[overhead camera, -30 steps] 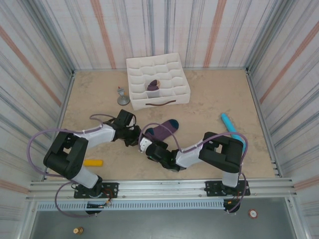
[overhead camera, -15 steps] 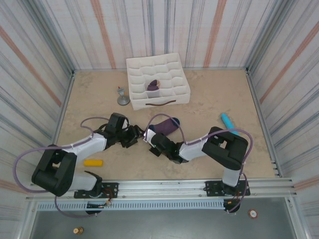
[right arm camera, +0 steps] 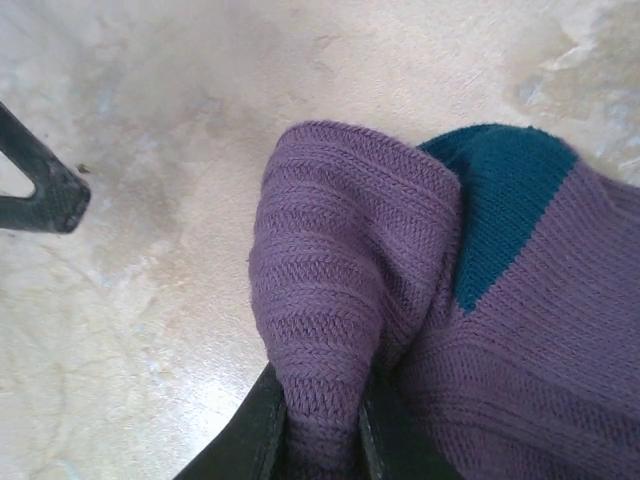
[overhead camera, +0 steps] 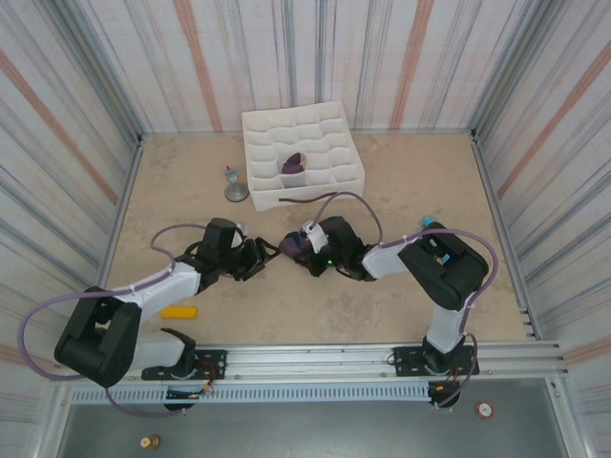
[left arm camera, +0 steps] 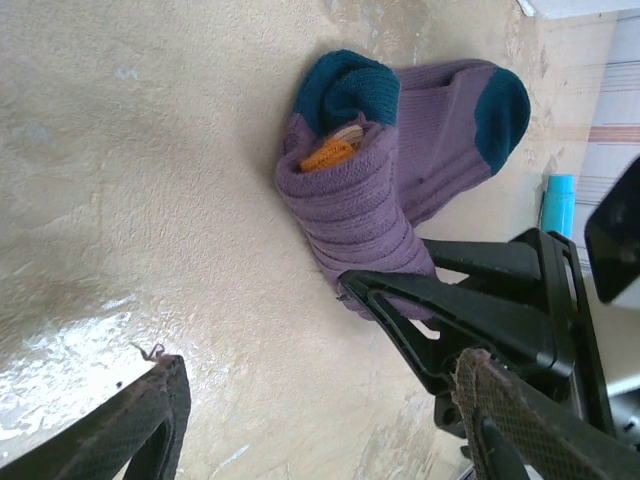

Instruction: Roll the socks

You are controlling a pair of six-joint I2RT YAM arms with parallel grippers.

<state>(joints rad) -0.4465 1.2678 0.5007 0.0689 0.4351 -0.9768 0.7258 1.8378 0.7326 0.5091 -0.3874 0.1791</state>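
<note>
The half-rolled sock (overhead camera: 296,243) lies on the table (overhead camera: 410,172) in the middle of the top view, a little below the white divided box (overhead camera: 267,198). Its purple leg is wound into a fat ribbed roll with the orange cuff tucked inside, and the teal heel and toe spread flat behind it toward the upper right of the left wrist view. A second, rolled sock (overhead camera: 293,164) sits in one compartment of the box.

The right gripper (right arm camera: 318,440) is clenched on the lower end of the roll, with knit bulging up between its fingers at the bottom edge of the right wrist view. The left gripper (left arm camera: 320,420) stands released. Its two fingers sit wide apart at the lower corners of the left wrist view, with only bare table between them, near the roll but not touching it.

The sock looks light, soft and stretchy — it should squash under a pinch and spring loose once freed, so the wound layers probably need pinning. It seems neither fragile nor slippery, as the ribbing offers grip. The best holds are likely across the thick middle of the roll, through all its layers, or on the edge of the loose toe flap — to draw that flap over the roll.
</note>
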